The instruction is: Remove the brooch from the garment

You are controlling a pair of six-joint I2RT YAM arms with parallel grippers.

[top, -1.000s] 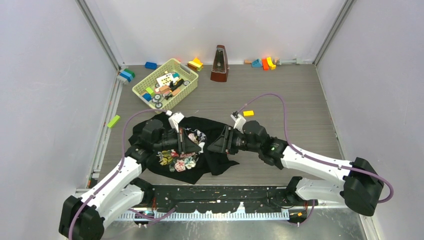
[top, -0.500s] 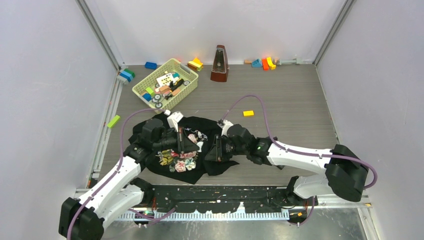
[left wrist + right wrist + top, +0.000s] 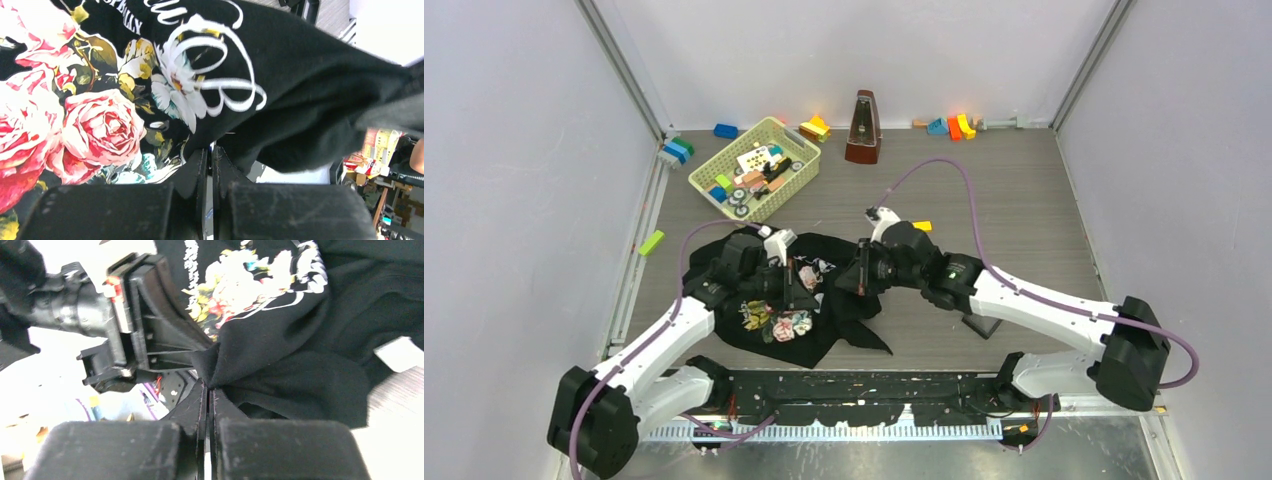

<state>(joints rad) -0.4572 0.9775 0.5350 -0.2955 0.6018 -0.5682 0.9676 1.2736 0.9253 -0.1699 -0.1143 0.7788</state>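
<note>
The garment (image 3: pixel 776 322), a black T-shirt with pink roses and white script, lies crumpled at the near middle of the table. My left gripper (image 3: pixel 812 287) is shut at a raised pinch of the fabric (image 3: pixel 300 90). A thin blue sliver, the brooch (image 3: pixel 209 150), shows between its jaws. My right gripper (image 3: pixel 842 282) is shut on a fold of the black fabric (image 3: pixel 280 350), right beside the left gripper (image 3: pixel 150 340). The cloth is pulled up between the two. The rest of the brooch is hidden.
A yellow-green basket (image 3: pixel 796 149) of small toys stands at the back left, with a metronome (image 3: pixel 862 128) behind the middle. Coloured blocks lie along the back wall (image 3: pixel 952 126). An orange block (image 3: pixel 921 226) and a green block (image 3: pixel 651 242) lie loose on the table.
My right gripper has shut on a fold of the garment and raised it beside the left gripper. The left gripper has stayed shut at the print and shifted slightly.
</note>
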